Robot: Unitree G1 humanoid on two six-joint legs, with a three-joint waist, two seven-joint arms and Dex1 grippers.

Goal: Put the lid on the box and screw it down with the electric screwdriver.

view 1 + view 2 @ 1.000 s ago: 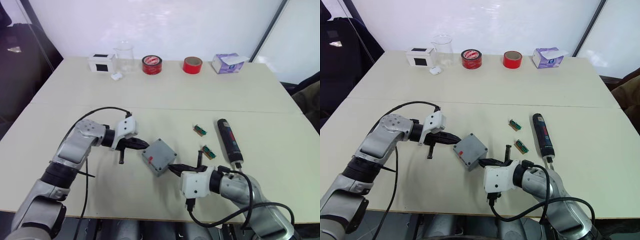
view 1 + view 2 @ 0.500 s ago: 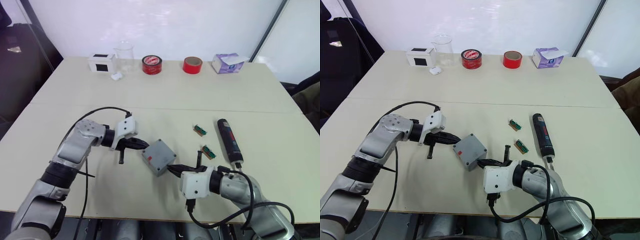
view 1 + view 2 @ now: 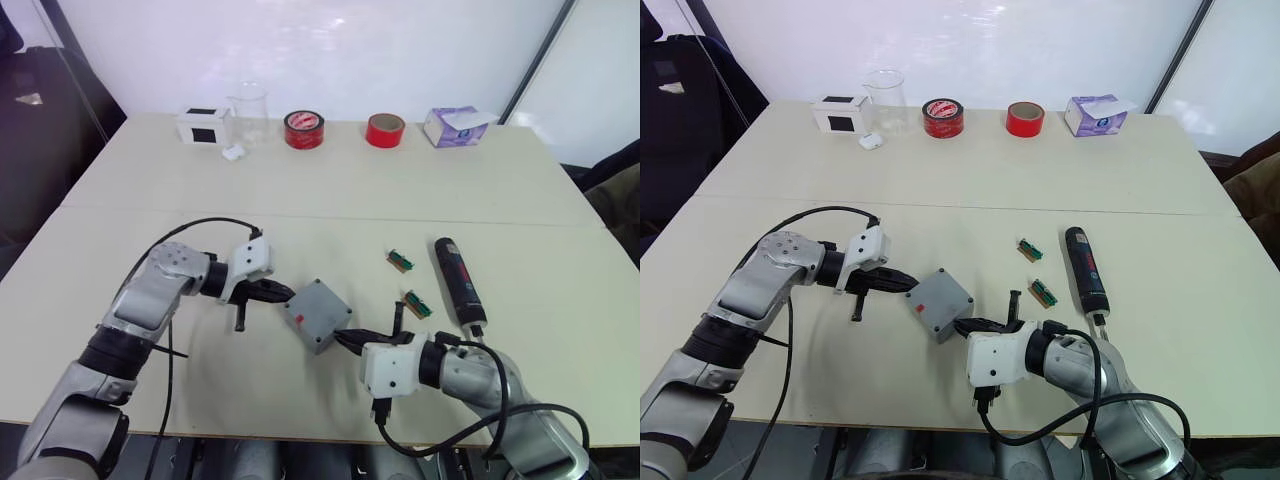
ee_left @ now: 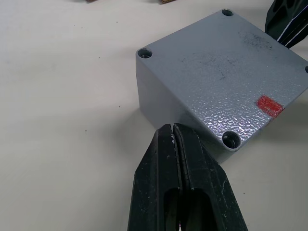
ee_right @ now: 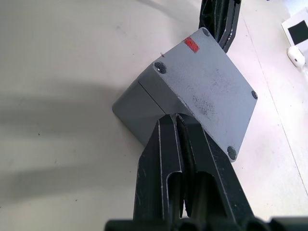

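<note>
left eye view: the lid sits on the box, a closed left pincer and closed right pincer touching its sides, so next fetch the electric screwdriver right of it.

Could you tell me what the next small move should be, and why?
Probably draw the right gripper back and turn it toward the electric screwdriver: the lid seems seated on the box, corner holes look empty, and both grippers, left gripper included, are shut and holding nothing.
</note>
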